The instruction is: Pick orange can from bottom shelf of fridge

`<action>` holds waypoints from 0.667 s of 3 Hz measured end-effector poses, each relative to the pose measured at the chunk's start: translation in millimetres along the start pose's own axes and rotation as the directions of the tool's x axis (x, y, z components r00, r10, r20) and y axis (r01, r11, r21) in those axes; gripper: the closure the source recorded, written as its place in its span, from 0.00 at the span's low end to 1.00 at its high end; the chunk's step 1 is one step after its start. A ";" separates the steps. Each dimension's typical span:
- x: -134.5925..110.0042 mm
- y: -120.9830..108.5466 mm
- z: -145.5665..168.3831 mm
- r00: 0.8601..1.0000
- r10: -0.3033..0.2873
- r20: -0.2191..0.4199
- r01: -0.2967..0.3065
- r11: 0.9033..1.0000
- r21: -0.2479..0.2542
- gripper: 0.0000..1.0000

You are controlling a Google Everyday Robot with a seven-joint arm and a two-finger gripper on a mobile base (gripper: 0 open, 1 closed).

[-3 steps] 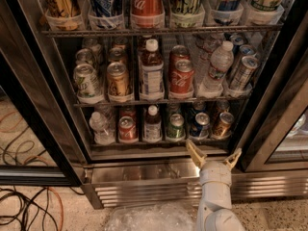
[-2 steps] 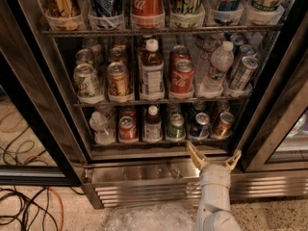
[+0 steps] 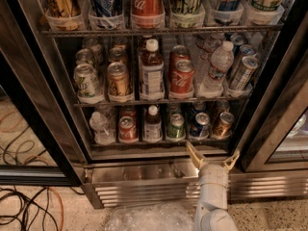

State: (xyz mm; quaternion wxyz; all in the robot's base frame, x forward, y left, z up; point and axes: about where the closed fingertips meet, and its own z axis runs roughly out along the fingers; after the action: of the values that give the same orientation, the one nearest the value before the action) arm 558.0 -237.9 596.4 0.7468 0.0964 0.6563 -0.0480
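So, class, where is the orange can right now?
The orange can stands at the right end of the bottom shelf in the camera view, beside the blue can; the open gripper sits just below it.

Coppery orange can [image 3: 223,124] sits upright at the right end of the fridge's [image 3: 43,124] bottom shelf [image 3: 144,145], front row. The gripper [image 3: 212,152] is spread wide just below it.

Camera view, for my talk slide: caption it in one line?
Gripper, jaws open, hovers before the fridge, just below the orange can on the bottom shelf.
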 end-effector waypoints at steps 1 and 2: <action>4.7 -7.1 8.4 1.000 0.001 -0.001 -0.001 1.000 0.027 0.00; 16.6 -27.3 29.0 1.000 0.004 -0.008 -0.003 0.994 0.107 0.00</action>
State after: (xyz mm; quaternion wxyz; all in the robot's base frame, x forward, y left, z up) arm 583.0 -269.6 581.2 0.7379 0.1378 0.6556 -0.0815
